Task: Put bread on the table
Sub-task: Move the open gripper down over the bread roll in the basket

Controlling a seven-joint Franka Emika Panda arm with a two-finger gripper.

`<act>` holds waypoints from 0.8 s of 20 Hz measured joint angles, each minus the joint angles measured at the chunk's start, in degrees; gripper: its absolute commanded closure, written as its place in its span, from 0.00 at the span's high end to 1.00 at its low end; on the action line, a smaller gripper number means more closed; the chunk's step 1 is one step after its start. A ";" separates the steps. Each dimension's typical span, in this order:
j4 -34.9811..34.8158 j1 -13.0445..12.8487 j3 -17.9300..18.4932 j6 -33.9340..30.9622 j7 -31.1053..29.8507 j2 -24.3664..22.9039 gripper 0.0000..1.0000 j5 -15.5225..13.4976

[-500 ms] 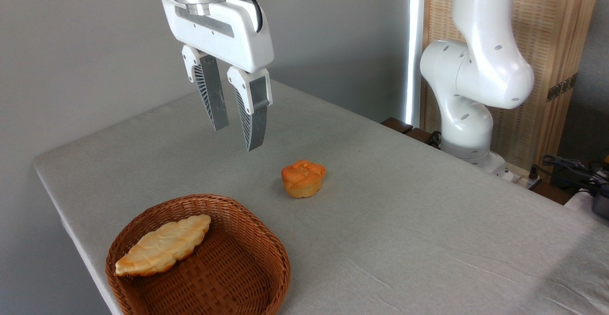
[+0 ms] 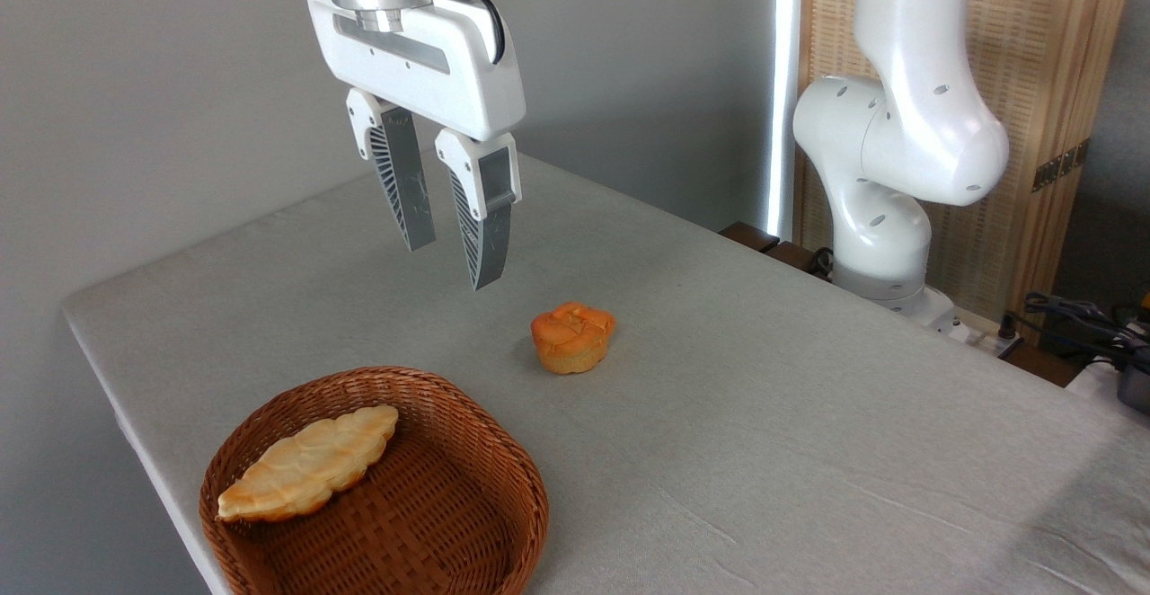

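Two baked goods share the scene, and the nearer one is the bread (image 2: 307, 463), a long braided loaf with browned tips. It lies inside the brown wicker basket (image 2: 467, 523), against the left inner wall, its length running from about 8 o'clock to 2 o'clock. The basket sits at the near left corner of the table (image 2: 809, 451) (light grey cloth, slightly creased toward the right), so the loaf is not yet on the tabletop itself.

Farther back, at roughly 1 o'clock from the basket and well apart from it, a small round orange bun (image 2: 572, 336) stands alone on the cloth.

Above and behind the bun, at about 11 o'clock from it, the gripper (image 2: 454, 262) hangs in the air with nothing in it. Its two ribbed grey fingers (image 2: 402, 186) point down and are wide apart, tips clear of the cloth and of both baked goods. The white gripper body tilts a little, its left end higher than the right, and a black cable curls off its top.

At the far right edge of the table the white arm base (image 2: 885, 208) rises, with a slatted wooden screen (image 2: 1042, 56) behind it and a grey wall on the left.
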 measured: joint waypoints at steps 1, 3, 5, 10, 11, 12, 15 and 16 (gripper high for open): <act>0.00 0.00 0.00 0.00 0.00 0.00 1.00 0.00; 0.00 -0.02 0.00 0.07 0.00 0.04 1.00 0.00; -0.10 -0.06 0.00 1.88 0.00 0.21 1.00 0.00; -4.20 -0.06 0.00 16.09 -0.34 1.34 1.00 -0.78; -5.91 -0.07 0.00 20.17 -1.48 1.88 1.00 -1.76; -7.45 -0.08 0.00 23.98 -3.09 2.61 1.00 -2.71; -9.70 -0.20 -0.05 31.39 -6.60 5.50 1.00 -4.26; -9.86 -0.25 -0.18 32.69 -6.81 6.50 1.00 -5.07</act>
